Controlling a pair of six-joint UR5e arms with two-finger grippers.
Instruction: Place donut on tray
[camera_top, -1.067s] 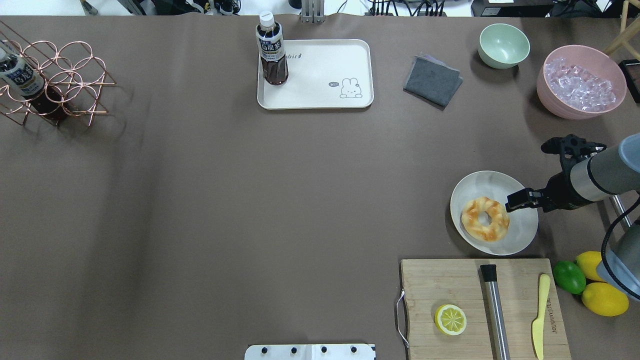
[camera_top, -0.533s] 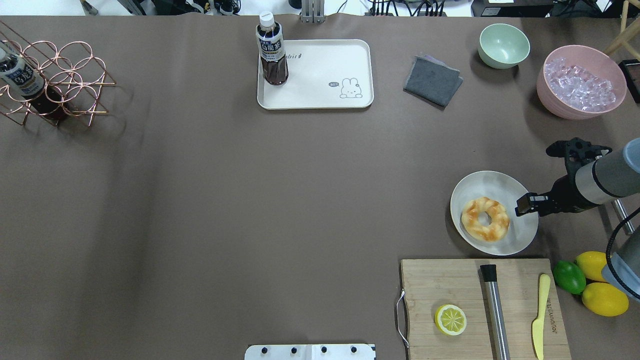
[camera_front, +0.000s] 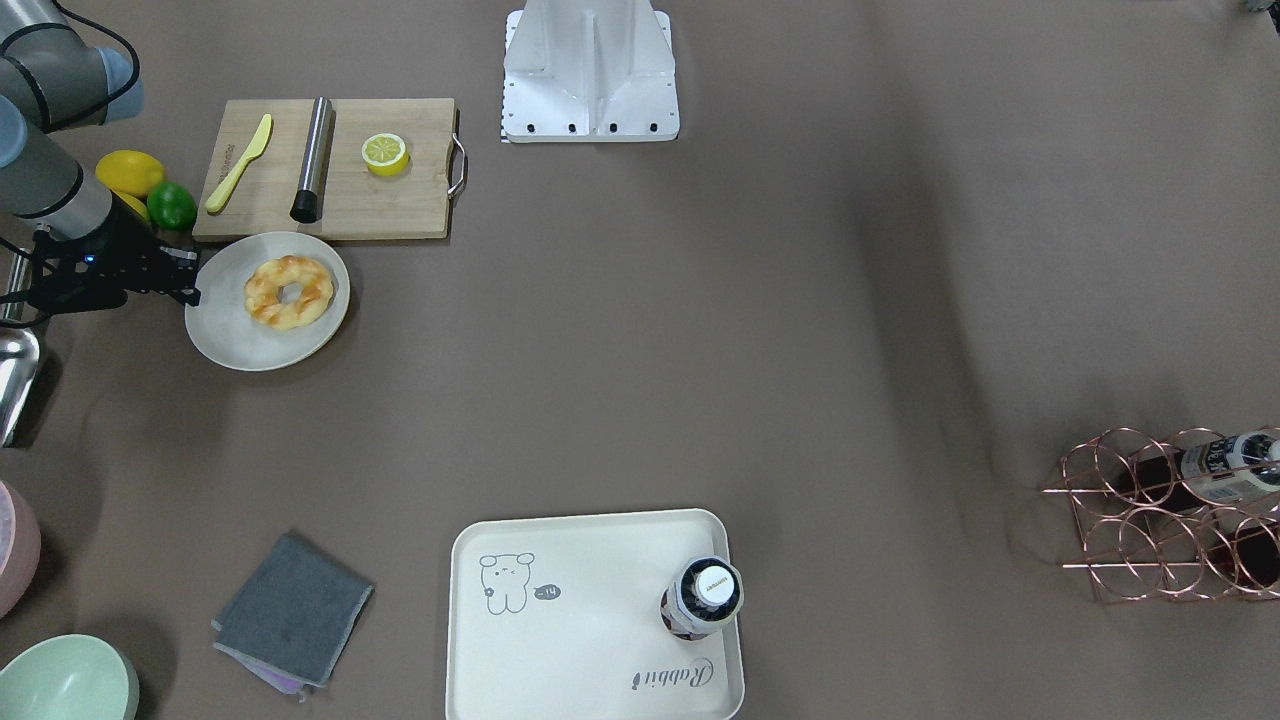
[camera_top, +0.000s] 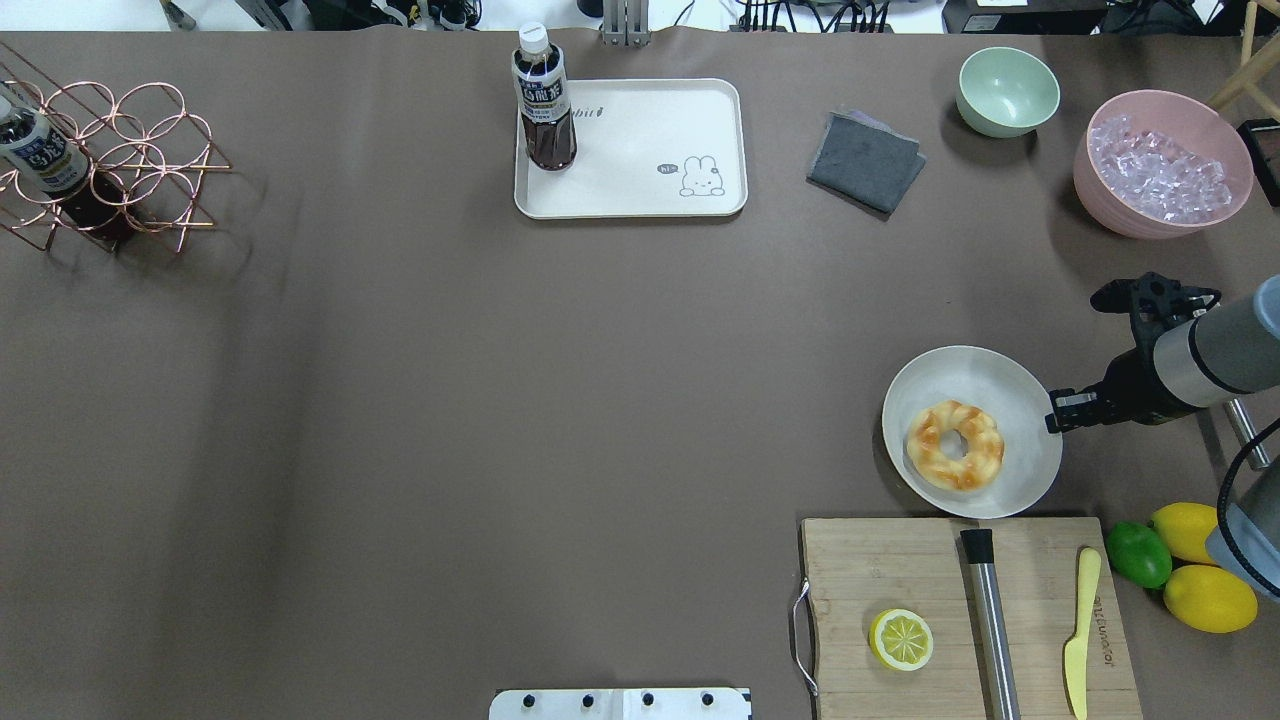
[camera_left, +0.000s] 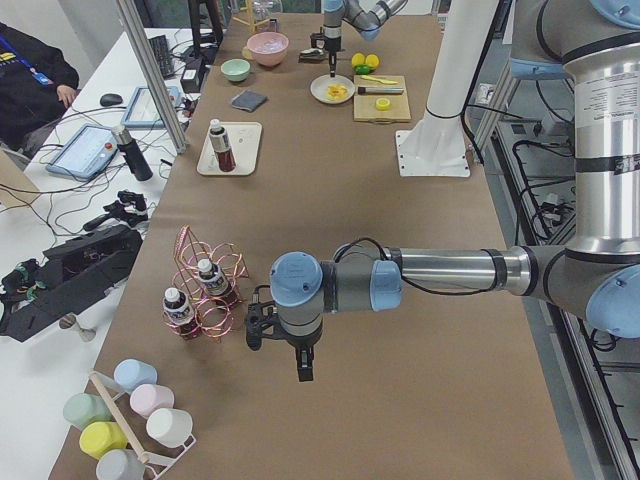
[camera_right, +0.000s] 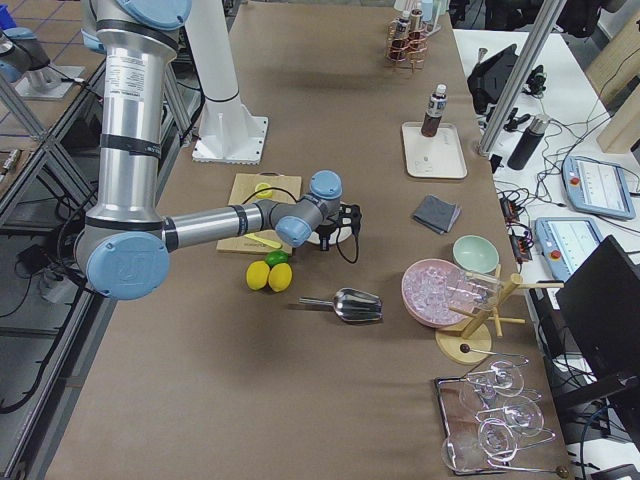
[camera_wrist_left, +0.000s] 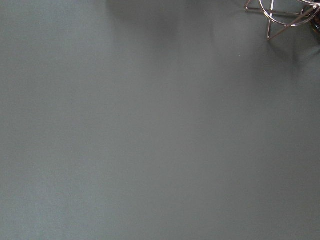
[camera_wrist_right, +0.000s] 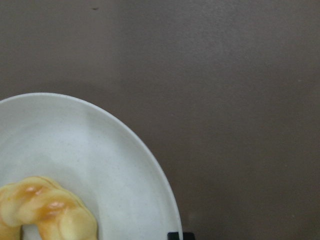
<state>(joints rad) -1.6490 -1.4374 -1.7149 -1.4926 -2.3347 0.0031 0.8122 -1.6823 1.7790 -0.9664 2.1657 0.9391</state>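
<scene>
Donut (camera_top: 955, 445) on the round plate (camera_top: 985, 375), not yet on the tray (camera_top: 640, 150)
Seen from overhead, the cream tray lies well apart at ten o'clock from the plate, with a bottle (camera_top: 543, 100) standing in its ten o'clock corner. The right gripper (camera_top: 1058, 412) sits at the plate's three o'clock rim, its fingers closed on it. I can't tell whether the far-off left gripper (camera_left: 303, 372) is spread. The donut looks light, soft and crushable, so I'd pinch one side of the ring gently, one finger through the hole

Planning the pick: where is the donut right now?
Overhead view: the donut lies on the round plate at the table's right, just beyond the cutting board, right gripper at the plate's rim.
</scene>
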